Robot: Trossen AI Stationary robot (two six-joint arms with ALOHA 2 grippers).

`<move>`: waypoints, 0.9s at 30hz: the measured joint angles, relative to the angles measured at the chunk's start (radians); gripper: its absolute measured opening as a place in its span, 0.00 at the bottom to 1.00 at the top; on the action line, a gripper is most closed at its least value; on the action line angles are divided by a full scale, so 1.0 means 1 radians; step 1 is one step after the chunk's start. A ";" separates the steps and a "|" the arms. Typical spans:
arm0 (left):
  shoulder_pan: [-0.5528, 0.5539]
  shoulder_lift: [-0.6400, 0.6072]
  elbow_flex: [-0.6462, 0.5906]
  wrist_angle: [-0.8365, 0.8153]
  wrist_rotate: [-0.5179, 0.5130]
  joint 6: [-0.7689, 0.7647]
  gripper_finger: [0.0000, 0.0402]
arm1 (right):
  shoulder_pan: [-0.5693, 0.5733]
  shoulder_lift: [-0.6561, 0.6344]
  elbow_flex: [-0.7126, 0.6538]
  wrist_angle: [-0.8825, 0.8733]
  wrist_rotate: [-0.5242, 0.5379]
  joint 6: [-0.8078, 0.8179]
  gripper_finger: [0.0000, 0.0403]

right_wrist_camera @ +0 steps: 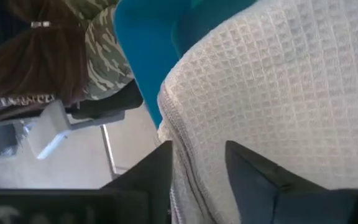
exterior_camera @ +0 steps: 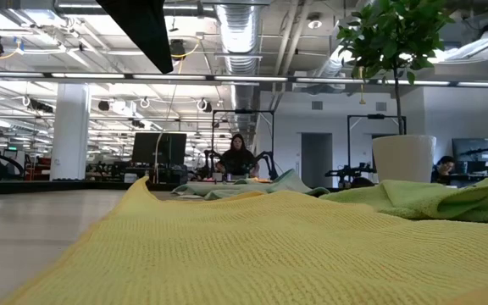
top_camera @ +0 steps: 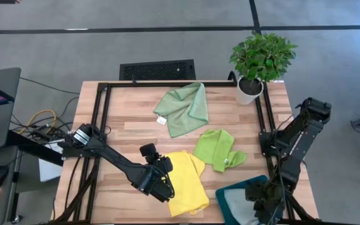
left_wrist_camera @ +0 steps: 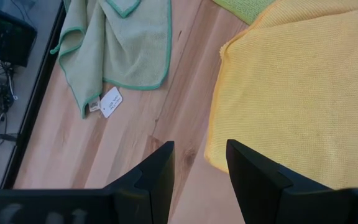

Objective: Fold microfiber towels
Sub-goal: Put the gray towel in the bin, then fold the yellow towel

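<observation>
Seen from above, my left pincer (top_camera: 158, 178) hovers low and left of centre over the wooden desk (top_camera: 130, 122), its fingers (left_wrist_camera: 160, 171) parted with nothing between them, just beside the left edge of the bright yellow towel (top_camera: 186, 181), which lies spread flat; my right pincer (top_camera: 264, 203) sits at the lower right of the frame over the teal tray (top_camera: 233, 190), fingers (right_wrist_camera: 253, 177) apart astride a fold of the light grey-blue towel (right_wrist_camera: 278, 93) lying in that tray, though whether they press it I cannot tell; the sage green towel (top_camera: 183, 107) lies crumpled at upper centre, its white label (left_wrist_camera: 110, 101) showing; the lime green towel (top_camera: 217, 149) is bunched at centre right; a potted plant (top_camera: 261, 59) stands at the desk's upper right corner.
</observation>
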 joint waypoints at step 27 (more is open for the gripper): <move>0.000 0.000 0.000 0.000 0.015 0.016 0.35 | -0.213 0.099 0.006 -0.262 0.062 -0.544 0.53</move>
